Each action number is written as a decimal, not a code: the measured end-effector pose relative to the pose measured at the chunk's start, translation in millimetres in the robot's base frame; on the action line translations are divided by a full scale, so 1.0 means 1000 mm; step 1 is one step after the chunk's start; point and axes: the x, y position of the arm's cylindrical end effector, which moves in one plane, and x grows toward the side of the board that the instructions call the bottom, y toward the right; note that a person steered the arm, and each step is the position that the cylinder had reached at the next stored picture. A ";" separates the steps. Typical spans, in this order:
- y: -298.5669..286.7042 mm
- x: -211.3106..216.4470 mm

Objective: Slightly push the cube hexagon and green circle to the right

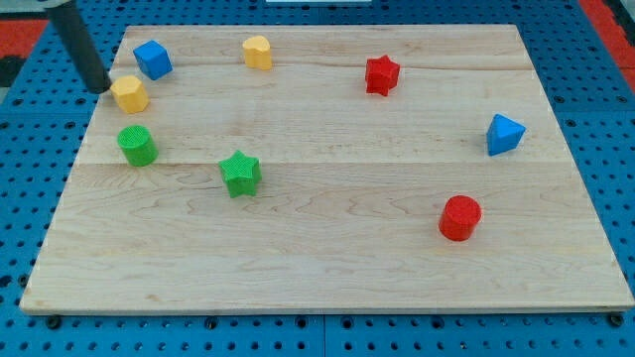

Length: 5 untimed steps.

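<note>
**Rod tip set against the yellow hexagon at the upper left of the desk**

The yellow hexagon (130,94) is found in the upper left of the frame, close to the left edge of the wooden desk (327,268); the blue cube (153,59) is seen just above it and slightly to its right, the two being very close, though whether they touch cannot be told; the green circle (137,146), a short upright cylinder, is placed just below the hexagon, with a narrow strip of bare wood between them.

My tip (100,89) is seen at the hexagon's left side, at or just off the desk's left edge; it appears to be touching or nearly touching the hexagon, and contact cannot be confirmed; the dark rod is slanted upward toward the frame's top left, where it is cut off. No pincer is carried by the arm, so no opening, wide or narrow, can be reported, and nothing is held.

Further out, the green star (240,174) is located to the lower right of the green circle, well apart from it; the yellow heart-like block (257,52) is set near the top edge, to the right of the blue cube; the red star (381,74) is seen in the upper middle-right; the blue block of pyramid-like form (504,134) is placed near the right edge; the red circle (460,218) is positioned in the lower right; a blue perforated board (20,198) is visible around the desk.
</note>
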 end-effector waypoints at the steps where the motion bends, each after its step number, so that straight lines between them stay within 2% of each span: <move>1: -0.001 -0.001; 2: -0.041 -0.028; 4: 0.005 -0.088; 5: 0.021 -0.077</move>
